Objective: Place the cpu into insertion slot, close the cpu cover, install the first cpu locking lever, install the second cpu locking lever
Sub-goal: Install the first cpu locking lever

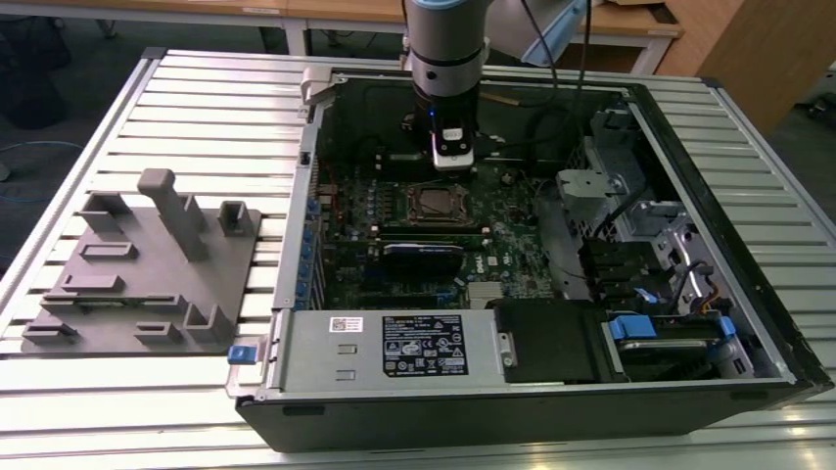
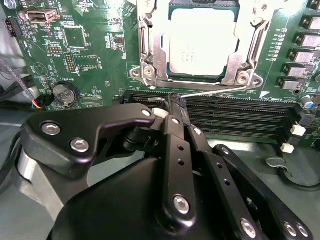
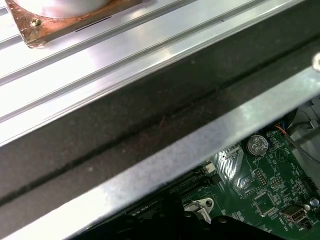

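- Where the slatted metal table (image 1: 196,108) spreads across the exterior view, an open computer case (image 1: 523,421) lies on it with its inside facing up.
- A grey moulded fixture (image 1: 131,294) sits on the table at the exterior view's left, beside the case and apart from it.
- The robot arm (image 1: 448,49) reaches down into the far half of the case.
- A green circuit board (image 2: 95,65) covers the case floor; long black memory slots (image 2: 240,117) run across it, next to the socket.
- The gripper (image 2: 176,100) hangs just past the insertion slot (image 1: 438,204), over the memory slots. Its two black fingers (image 2: 172,145) are drawn together to a narrow tip.
- The cpu cover (image 2: 150,47) lies flat over the socket, its window framing the chip.
- The cpu (image 2: 201,42) sits in the insertion slot, its pale metal top showing through the window.
- A thin silvery locking lever (image 2: 215,91) lies along the socket's edge, between socket and memory slots. The fingertip is at its end; whether it pinches the rod I cannot tell.
- A round coin cell (image 2: 64,93) sits on the board, well apart from the socket.
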Robot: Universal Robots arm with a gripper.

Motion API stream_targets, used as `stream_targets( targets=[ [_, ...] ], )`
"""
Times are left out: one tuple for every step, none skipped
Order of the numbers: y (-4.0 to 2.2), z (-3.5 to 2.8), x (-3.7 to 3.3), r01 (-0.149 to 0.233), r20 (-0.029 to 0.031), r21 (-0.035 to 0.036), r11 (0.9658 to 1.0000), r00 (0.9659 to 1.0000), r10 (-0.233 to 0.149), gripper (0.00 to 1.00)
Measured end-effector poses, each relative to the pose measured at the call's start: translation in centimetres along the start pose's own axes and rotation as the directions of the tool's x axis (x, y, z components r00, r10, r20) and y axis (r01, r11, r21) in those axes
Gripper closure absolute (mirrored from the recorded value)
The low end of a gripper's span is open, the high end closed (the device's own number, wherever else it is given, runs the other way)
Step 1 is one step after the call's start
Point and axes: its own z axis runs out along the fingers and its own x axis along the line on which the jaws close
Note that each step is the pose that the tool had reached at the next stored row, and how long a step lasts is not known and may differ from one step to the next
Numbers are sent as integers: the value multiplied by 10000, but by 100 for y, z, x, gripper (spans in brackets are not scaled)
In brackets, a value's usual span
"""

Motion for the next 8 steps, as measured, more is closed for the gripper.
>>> stream_targets(
  targets=[
    [0,0,0,0,1,-1,10000,10000,0,90],
    [0,1,0,1,1,-1,10000,10000,-1,90],
    [-1,4,0,0,1,-3,10000,10000,0,90],
    [-2,8,0,0,2,-3,10000,10000,0,90],
    [-2,11,1,1,4,-3,10000,10000,-1,90],
    [-3,15,1,1,6,-3,10000,10000,-1,90],
    [-4,17,1,2,8,-3,10000,10000,-2,90],
    [-4,17,1,2,9,-3,10000,10000,-2,90]
  ],
)
